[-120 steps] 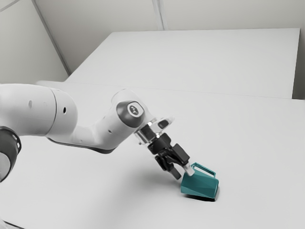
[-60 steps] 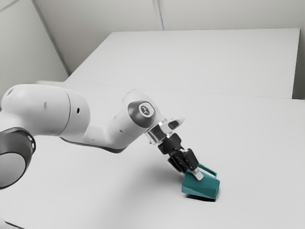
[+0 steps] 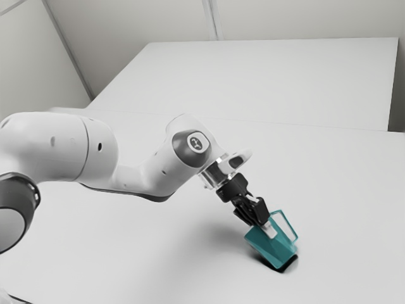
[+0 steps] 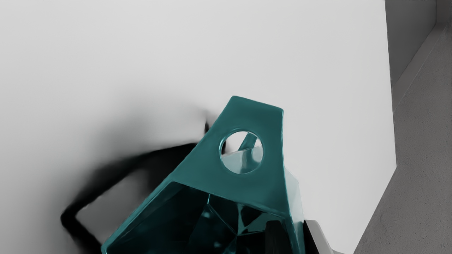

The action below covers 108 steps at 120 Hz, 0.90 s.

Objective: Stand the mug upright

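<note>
Closest to me, on the bench, the teal mug leans over, a dark shadow under its low corner; I can't tell whether that corner touches down. From here I see its thin, angular handle; the wrist view looks into its glossy, faceted hollow, past a flat, tapering panel with a round hole. The fingers are nearly together, pinching the mug's thin wall, one inside, one outside. Behind them runs the smooth white arm, black at its gripping end. Farther off lie a matte pale slab and plain walls.
</note>
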Each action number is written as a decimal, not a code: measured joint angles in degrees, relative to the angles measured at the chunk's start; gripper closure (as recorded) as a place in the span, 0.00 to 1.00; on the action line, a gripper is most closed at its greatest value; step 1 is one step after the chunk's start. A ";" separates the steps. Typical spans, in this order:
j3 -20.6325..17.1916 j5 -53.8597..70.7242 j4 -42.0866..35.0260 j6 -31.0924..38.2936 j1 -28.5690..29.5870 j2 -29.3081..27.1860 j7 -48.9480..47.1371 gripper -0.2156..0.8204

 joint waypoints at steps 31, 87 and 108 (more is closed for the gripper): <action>-0.01 0.40 -0.16 0.10 -1.74 -1.93 -2.19 0.95; 0.91 31.20 -0.64 4.52 4.49 -11.04 -7.38 0.97; 1.03 45.83 -0.62 5.38 9.22 -11.35 -9.86 0.97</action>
